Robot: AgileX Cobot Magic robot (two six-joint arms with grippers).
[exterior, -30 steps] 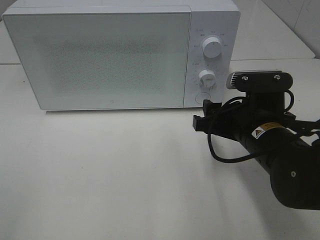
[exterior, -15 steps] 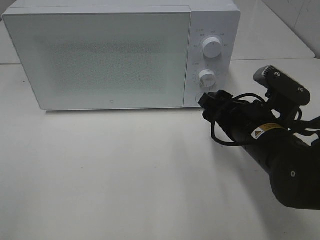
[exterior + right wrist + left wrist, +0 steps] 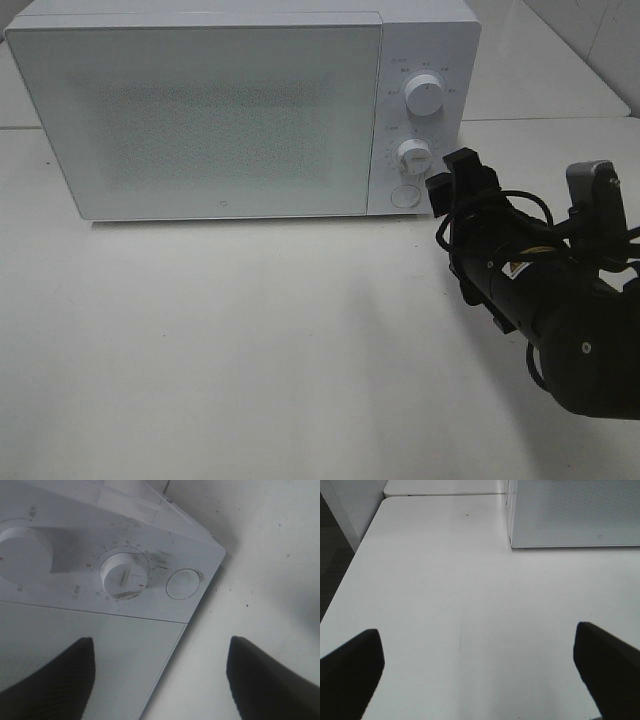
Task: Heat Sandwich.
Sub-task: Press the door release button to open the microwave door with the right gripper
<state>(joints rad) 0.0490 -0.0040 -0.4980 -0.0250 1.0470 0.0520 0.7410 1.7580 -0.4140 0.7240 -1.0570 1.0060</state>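
Turned about its wrist since a second earlier, the right gripper (image 3: 455,180) was held beside the microwave (image 3: 200,110) controls, jaws apart and empty. On the left gripper (image 3: 480,675) the jaws were spread wide over the white bench (image 3: 250,350). No sandwich could be made out; the door (image 3: 200,190) was shut.

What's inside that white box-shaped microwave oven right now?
The white box-shaped microwave oven has its pale speckled door fully shut, and nothing shows through the panel. Whatever is inside, food or nothing at all, is covered from every view.
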